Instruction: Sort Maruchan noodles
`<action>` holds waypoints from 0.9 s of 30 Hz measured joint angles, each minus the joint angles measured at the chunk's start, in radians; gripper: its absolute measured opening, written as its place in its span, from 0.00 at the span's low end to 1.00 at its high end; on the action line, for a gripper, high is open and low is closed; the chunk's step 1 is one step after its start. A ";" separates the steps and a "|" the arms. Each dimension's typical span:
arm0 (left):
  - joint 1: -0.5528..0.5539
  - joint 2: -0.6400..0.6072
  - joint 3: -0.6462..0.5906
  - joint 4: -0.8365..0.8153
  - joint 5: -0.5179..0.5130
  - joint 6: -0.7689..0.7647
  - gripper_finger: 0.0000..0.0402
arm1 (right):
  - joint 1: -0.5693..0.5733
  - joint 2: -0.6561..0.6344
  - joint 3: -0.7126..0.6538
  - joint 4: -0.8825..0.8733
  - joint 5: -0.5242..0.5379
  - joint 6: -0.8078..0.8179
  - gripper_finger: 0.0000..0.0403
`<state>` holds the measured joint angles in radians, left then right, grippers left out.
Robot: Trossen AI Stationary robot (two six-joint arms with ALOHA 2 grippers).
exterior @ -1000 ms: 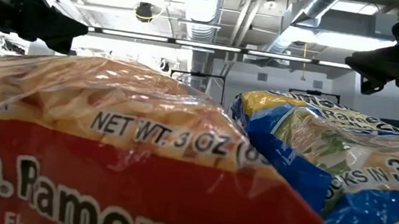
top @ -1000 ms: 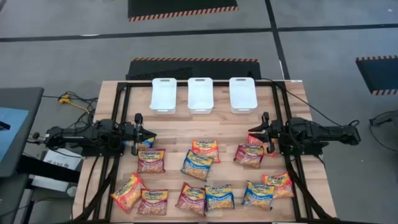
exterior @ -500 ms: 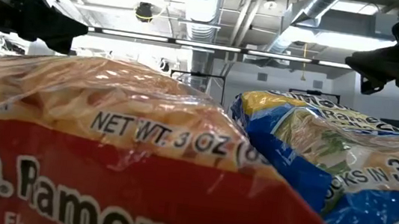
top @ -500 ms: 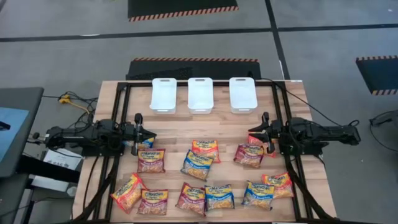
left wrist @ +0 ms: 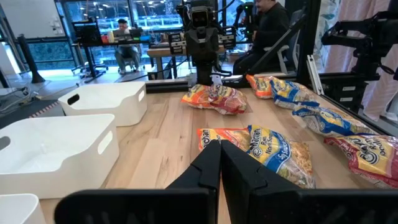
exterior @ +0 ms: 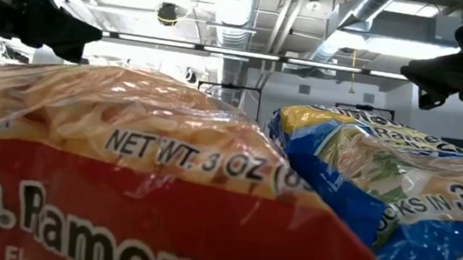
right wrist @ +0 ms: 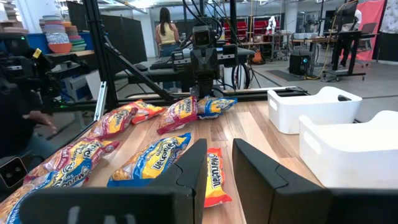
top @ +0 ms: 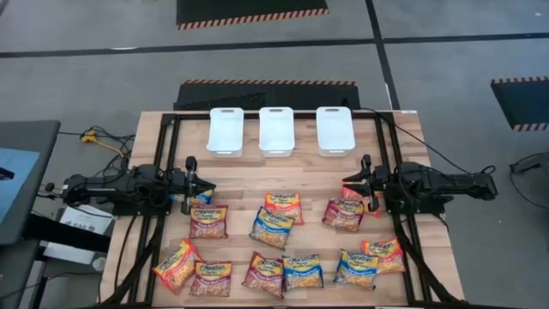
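Observation:
About a dozen Maruchan noodle packets lie flat on the near half of the wooden table, among them a dark red one (top: 208,221), an orange one (top: 282,206) and a blue-and-yellow one (top: 272,227). My left gripper (top: 196,183) (left wrist: 219,163) hovers shut at the table's left side, above a blue-and-yellow packet (top: 204,196) (left wrist: 273,149). My right gripper (top: 362,183) (right wrist: 219,163) hovers open at the right side, above an orange packet (top: 350,190) (right wrist: 216,177). In the low view a dark red packet (exterior: 120,187) and a blue one (exterior: 381,200) fill the foreground.
Three white bins (top: 226,130) (top: 277,130) (top: 335,129) stand side by side along the far edge. A strip of bare wood (top: 279,176) lies between the bins and the packets. A black frame (top: 163,154) runs around the table. People are in the room beyond.

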<state>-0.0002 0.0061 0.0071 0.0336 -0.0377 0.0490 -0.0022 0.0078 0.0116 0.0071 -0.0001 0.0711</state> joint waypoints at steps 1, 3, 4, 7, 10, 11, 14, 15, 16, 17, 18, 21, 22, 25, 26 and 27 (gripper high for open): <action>0.000 0.000 0.000 0.000 0.000 0.000 0.00 | 0.000 0.000 0.000 0.000 0.000 0.000 0.26; 0.000 0.000 0.000 0.000 0.000 0.000 0.00 | 0.000 0.000 0.000 0.000 0.000 0.000 0.26; 0.000 0.000 0.000 0.000 0.000 0.000 0.00 | 0.000 0.000 0.000 0.000 0.000 0.000 0.26; 0.000 0.000 0.000 0.000 0.000 0.000 0.00 | 0.000 0.000 0.000 0.000 0.000 0.000 0.26; 0.000 0.000 0.000 0.000 0.000 0.000 0.00 | 0.000 0.000 0.000 0.000 0.000 0.000 0.26; 0.000 0.000 0.000 0.000 0.000 0.000 0.00 | 0.000 0.000 0.000 0.000 0.000 0.000 0.26; 0.000 0.000 0.000 0.000 0.000 0.000 0.00 | 0.000 0.000 0.000 0.000 0.000 0.000 0.26; 0.000 0.000 0.000 0.000 0.000 0.000 0.00 | 0.000 0.000 0.000 0.000 0.000 0.000 0.26; 0.000 0.000 0.000 0.000 0.000 0.000 0.00 | 0.000 0.000 0.000 0.000 0.000 0.000 0.26; 0.000 0.000 0.000 0.000 0.000 0.000 0.00 | 0.000 0.000 0.000 0.000 0.001 -0.003 0.26; 0.000 0.000 0.000 0.000 0.000 0.000 0.00 | -0.002 0.000 0.000 0.000 0.011 -0.022 0.26; 0.000 0.000 0.000 0.000 0.000 0.000 0.00 | -0.012 0.000 0.000 0.001 0.021 -0.069 0.26; 0.000 0.000 0.000 0.000 0.000 0.000 0.00 | -0.014 0.000 0.000 0.000 0.021 -0.076 0.26; 0.000 0.000 0.000 0.000 0.000 0.000 0.00 | -0.013 0.000 0.000 0.000 0.021 -0.078 0.26; 0.000 0.000 0.000 0.000 0.000 0.000 0.00 | -0.014 0.000 0.000 0.000 0.021 -0.079 0.26; 0.000 0.000 0.000 0.000 0.000 0.000 0.00 | -0.014 0.000 0.000 0.000 0.021 -0.079 0.26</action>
<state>0.0001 0.0063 0.0067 0.0337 -0.0376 0.0490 -0.0158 0.0078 0.0113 0.0074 0.0212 -0.0082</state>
